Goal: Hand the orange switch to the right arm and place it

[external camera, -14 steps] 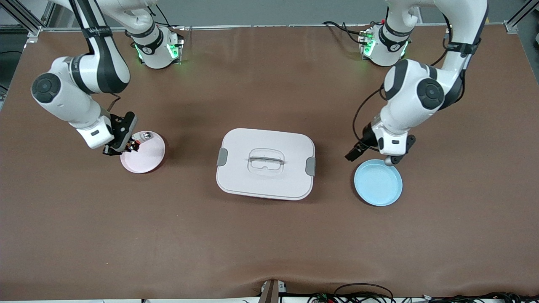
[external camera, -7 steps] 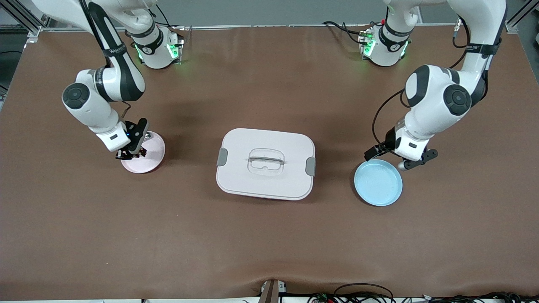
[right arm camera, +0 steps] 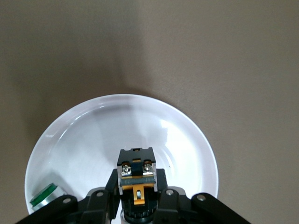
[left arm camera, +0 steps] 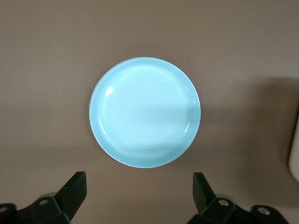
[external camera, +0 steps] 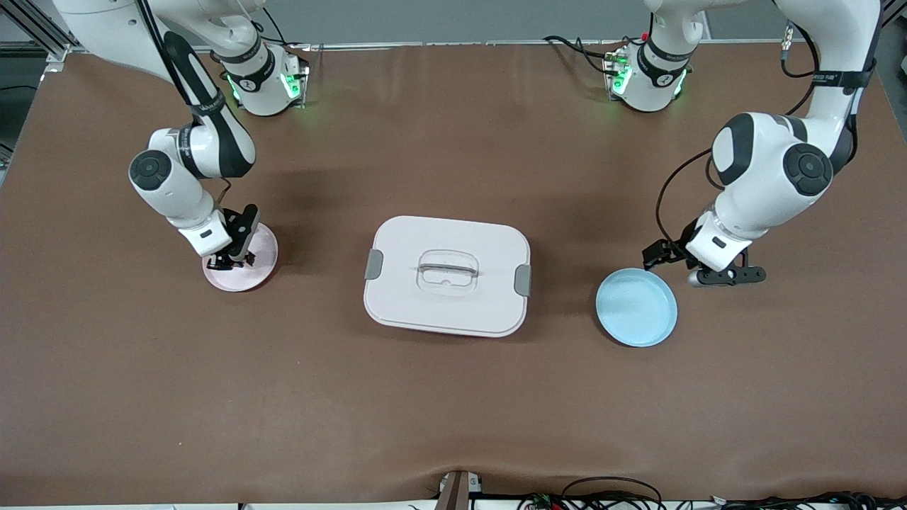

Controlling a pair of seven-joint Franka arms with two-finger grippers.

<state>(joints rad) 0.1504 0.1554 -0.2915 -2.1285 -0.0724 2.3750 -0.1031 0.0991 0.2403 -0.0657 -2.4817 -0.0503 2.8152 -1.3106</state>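
A: Where is the orange switch (right arm camera: 137, 176)?

B: Clamped in the right gripper (right arm camera: 137, 196), over the pink plate (external camera: 258, 262). In the right wrist view it is a small black block with two screws and an orange tab, pinched between the closed fingers, and the plate's pale dish fills the space under it.

A: Anything else on that plate?

B: A small part with a green face (right arm camera: 43, 195) lies near the rim. In the front view the gripper hides it.

A: And the plate itself?

B: It sits on the brown surface (external camera: 453, 397) toward the right arm's end. The right gripper (external camera: 228, 263) is low over it.

A: What about the left arm?

B: The left gripper (left arm camera: 139, 193) has its fingers spread wide and holds nothing. In the front view the left gripper (external camera: 701, 269) hangs over the surface just beside the blue plate (external camera: 636, 307), toward the left arm's end. The left wrist view shows that plate (left arm camera: 145, 112) whole, with nothing on it.

A: And between the two plates?

B: A white lidded box (external camera: 447, 275) with grey side latches and a grey handle on top, in the middle of the surface, well apart from both plates.
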